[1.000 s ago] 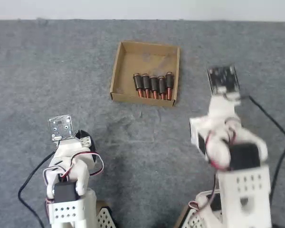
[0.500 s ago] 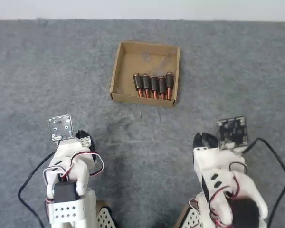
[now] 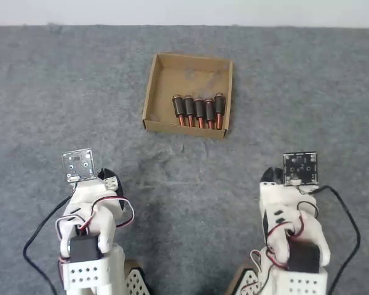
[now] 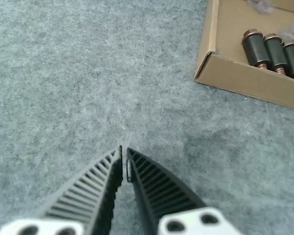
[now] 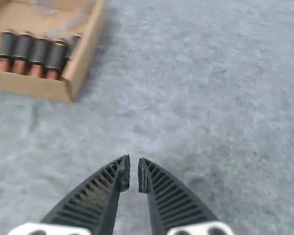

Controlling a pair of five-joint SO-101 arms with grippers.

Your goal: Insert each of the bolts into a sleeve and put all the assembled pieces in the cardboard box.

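Right end effector (image 5: pixel 134 174) withdrawn from beside cardboard box (image 3: pixel 149 92), clenched; left end effector (image 4: pixel 124 159) clenched too

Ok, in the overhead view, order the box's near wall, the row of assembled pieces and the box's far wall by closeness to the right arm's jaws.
1. The near wall of the cardboard box, facing the arms.
2. The assembled pieces, lined up inside just behind that wall, toward the box's right.
3. The far wall, on the side away from the arms.
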